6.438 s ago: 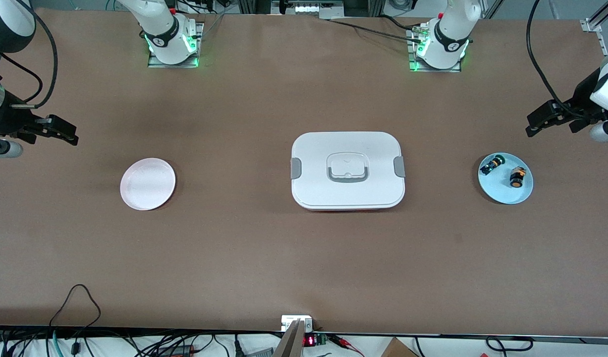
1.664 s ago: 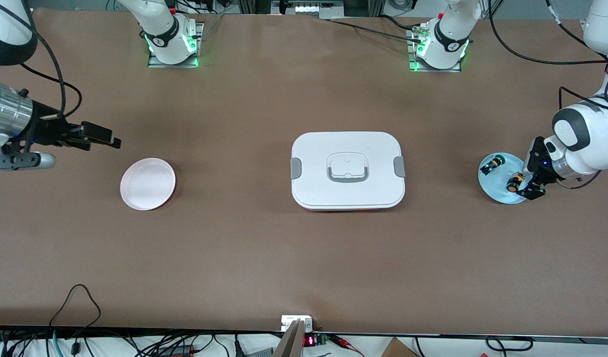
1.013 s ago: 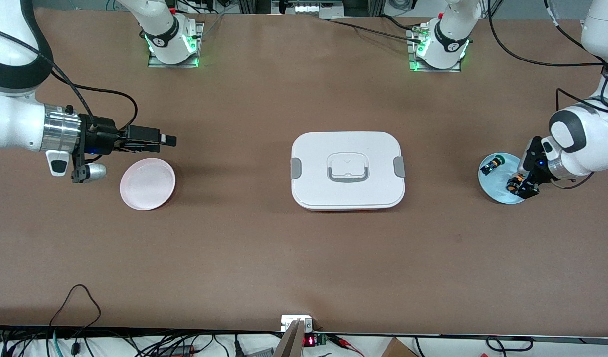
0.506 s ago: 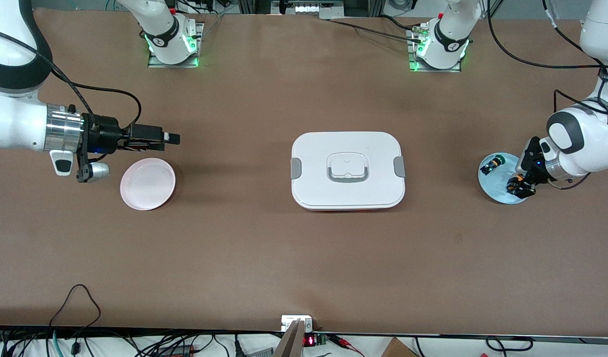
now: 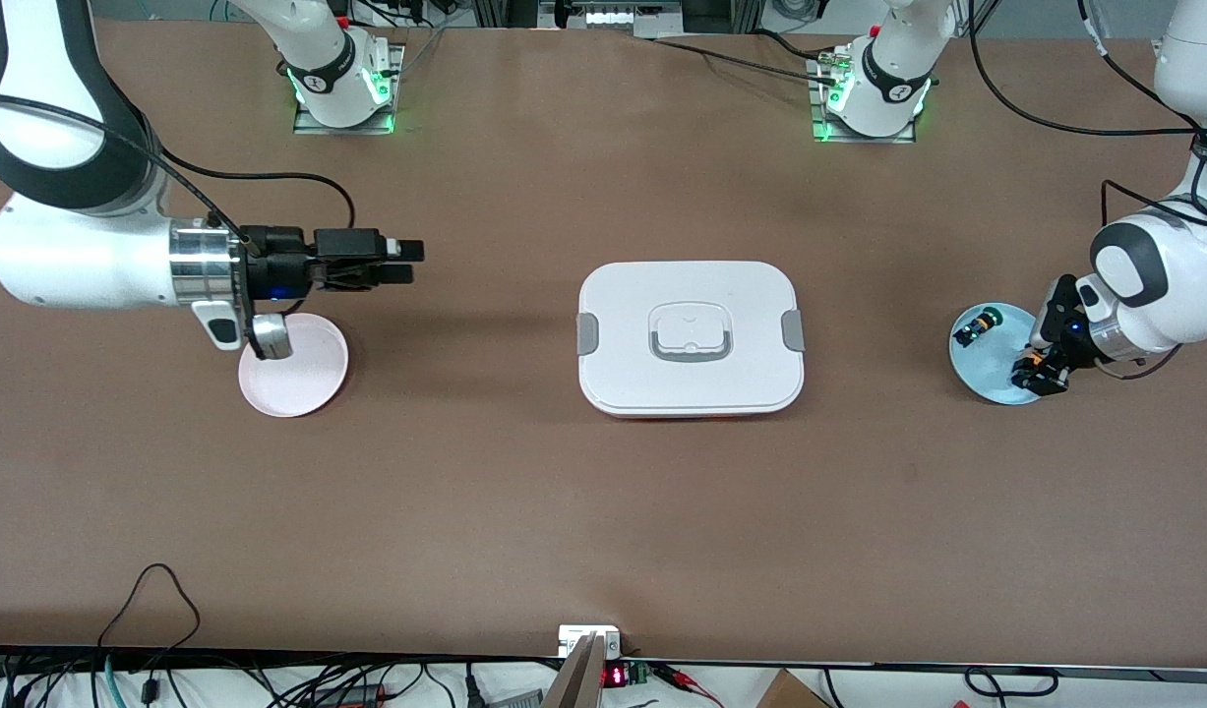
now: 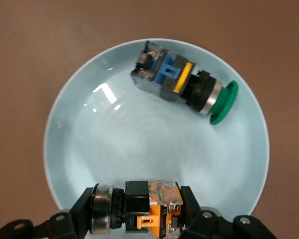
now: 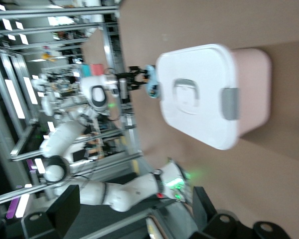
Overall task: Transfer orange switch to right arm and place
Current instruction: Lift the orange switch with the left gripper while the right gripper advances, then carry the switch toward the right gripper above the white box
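at the frame's right edge, the left gripper clamps the orange switch crosswise on the blue plate; the right gripper, jaws parted, hangs well apart, upper left.

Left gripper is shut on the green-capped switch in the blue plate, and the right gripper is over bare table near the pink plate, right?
Not quite. The left wrist view shows the left gripper shut on the orange switch; the green switch lies untouched in the blue plate. The right gripper is over bare table near the pink plate.
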